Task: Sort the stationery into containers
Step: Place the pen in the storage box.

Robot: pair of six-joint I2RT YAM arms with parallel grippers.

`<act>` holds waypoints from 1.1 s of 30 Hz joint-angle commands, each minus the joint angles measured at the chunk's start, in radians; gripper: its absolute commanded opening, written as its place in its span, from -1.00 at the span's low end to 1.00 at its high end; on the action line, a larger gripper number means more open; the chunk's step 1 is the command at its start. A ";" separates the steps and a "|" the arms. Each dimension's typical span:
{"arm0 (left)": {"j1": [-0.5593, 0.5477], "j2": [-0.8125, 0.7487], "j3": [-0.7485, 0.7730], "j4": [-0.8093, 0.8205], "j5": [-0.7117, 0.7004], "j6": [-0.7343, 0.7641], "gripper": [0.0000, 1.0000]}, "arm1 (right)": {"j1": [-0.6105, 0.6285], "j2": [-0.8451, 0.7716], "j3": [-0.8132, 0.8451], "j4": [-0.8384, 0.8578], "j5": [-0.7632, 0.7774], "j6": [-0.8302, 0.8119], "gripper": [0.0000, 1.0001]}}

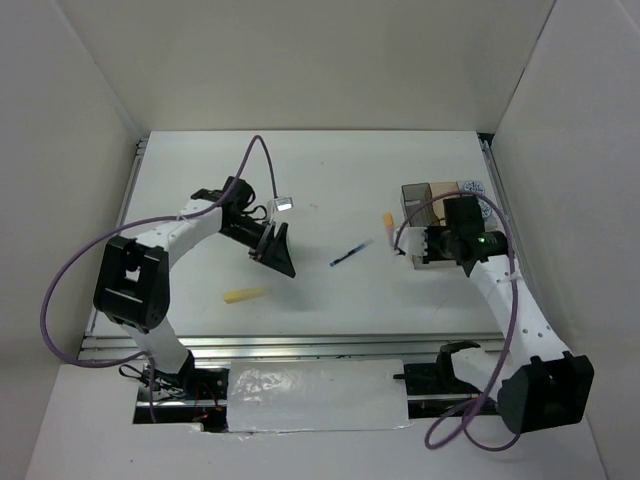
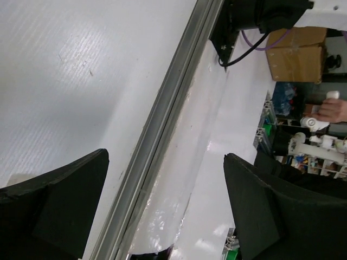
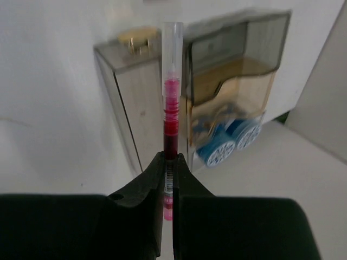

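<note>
Left gripper (image 1: 276,250): left of the middle in the top view. Its fingers are spread wide apart with nothing between them.
Left wrist view: bare white table (image 2: 65,70) at upper left, and the metal rail (image 2: 162,124) at the table's near edge runs slantwise between the fingers.
Yellow highlighter (image 1: 245,295): lies flat at lower left, near the rail, with bare table all around it.
Blue pen (image 1: 350,256): lies slantwise in the middle, well apart from both grippers.
Orange highlighter (image 1: 388,221): lies just left of the box.
Right gripper (image 3: 169,162): right of the middle, fingers squeezed tight on the red pen (image 3: 171,108).
Red pen: stands up from the fingertips, right in front of the box. I cannot tell if they touch.
Box (image 3: 238,70): clear and brown, at the far right near the table's edge.
Blue tape rolls (image 3: 225,146): inside the box's right part.
</note>
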 commanded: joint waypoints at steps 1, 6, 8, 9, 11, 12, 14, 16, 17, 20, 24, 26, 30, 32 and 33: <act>-0.031 -0.053 -0.005 0.049 -0.051 -0.029 0.99 | -0.139 0.033 -0.020 -0.009 -0.018 -0.245 -0.97; -0.051 -0.078 -0.011 0.093 -0.110 -0.068 0.98 | -0.273 0.116 0.007 0.010 -0.001 -0.358 -0.96; -0.059 -0.085 -0.006 0.104 -0.154 -0.082 0.99 | -0.281 0.145 0.006 0.030 0.011 -0.380 -0.95; -0.062 -0.090 -0.011 0.115 -0.166 -0.085 0.99 | -0.281 0.154 0.006 0.049 0.014 -0.383 -0.95; -0.076 -0.131 -0.031 0.173 -0.275 -0.112 0.99 | -0.275 0.188 0.006 0.065 0.023 -0.388 -0.94; -0.079 -0.151 -0.045 0.197 -0.312 -0.150 0.99 | -0.270 0.197 0.006 0.085 0.028 -0.385 -0.94; -0.087 -0.223 -0.090 0.284 -0.422 -0.171 0.99 | -0.259 0.225 0.006 0.109 0.040 -0.378 -0.93; -0.096 -0.303 -0.129 0.335 -0.526 -0.178 0.99 | -0.255 0.245 -0.011 0.132 0.055 -0.380 -0.88; -0.100 -0.323 -0.140 0.374 -0.560 -0.177 0.99 | -0.253 0.249 -0.026 0.158 0.081 -0.381 -0.85; -0.113 -0.394 -0.174 0.423 -0.643 -0.174 0.99 | -0.250 0.269 -0.039 0.182 0.103 -0.381 -0.70; -0.139 -0.428 -0.198 0.457 -0.630 -0.152 0.99 | -0.242 0.291 -0.042 0.197 0.120 -0.374 -0.45; -0.216 -0.412 -0.187 0.454 -0.707 -0.137 0.99 | -0.241 0.294 -0.055 0.217 0.123 -0.372 -0.33; -0.330 -0.331 -0.160 0.470 -0.812 -0.101 0.99 | -0.233 0.292 -0.054 0.231 0.123 -0.357 -0.15; -0.363 -0.267 -0.141 0.474 -0.835 -0.099 0.95 | -0.233 0.292 -0.039 0.228 0.120 -0.325 -0.12; -0.375 -0.244 -0.108 0.469 -0.869 -0.095 0.89 | -0.235 0.286 -0.011 0.217 0.106 -0.305 -0.12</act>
